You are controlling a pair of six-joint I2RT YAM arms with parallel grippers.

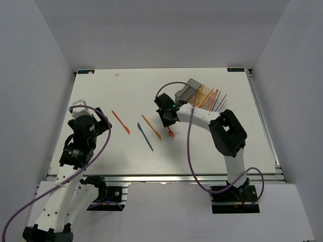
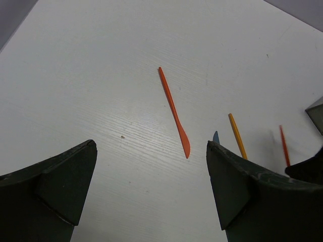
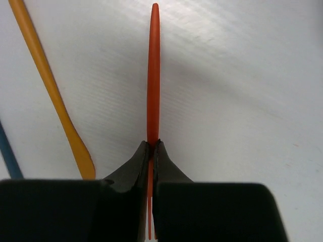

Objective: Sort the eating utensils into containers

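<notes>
My right gripper [image 3: 152, 143] is shut on a red-orange fork [image 3: 153, 75], low over the table; in the top view the gripper [image 1: 169, 122] is mid-table with the fork's tines [image 1: 171, 133] sticking out. A yellow-orange knife [image 1: 151, 127], a blue knife [image 1: 145, 136] and an orange knife [image 1: 120, 122] lie to its left. My left gripper [image 1: 102, 120] is open and empty; in its wrist view [image 2: 151, 146] the orange knife [image 2: 174, 112] lies ahead of it. The joined bins, dark grey [image 1: 187, 91], orange [image 1: 204, 96] and clear [image 1: 217, 102], stand at the back right with several utensils in them.
The table's near edge is a metal rail [image 1: 166, 176]. Grey walls enclose the left, back and right sides. A purple cable [image 1: 189, 141] loops over the right arm. A corner of the grey bin [image 2: 317, 113] shows in the left wrist view.
</notes>
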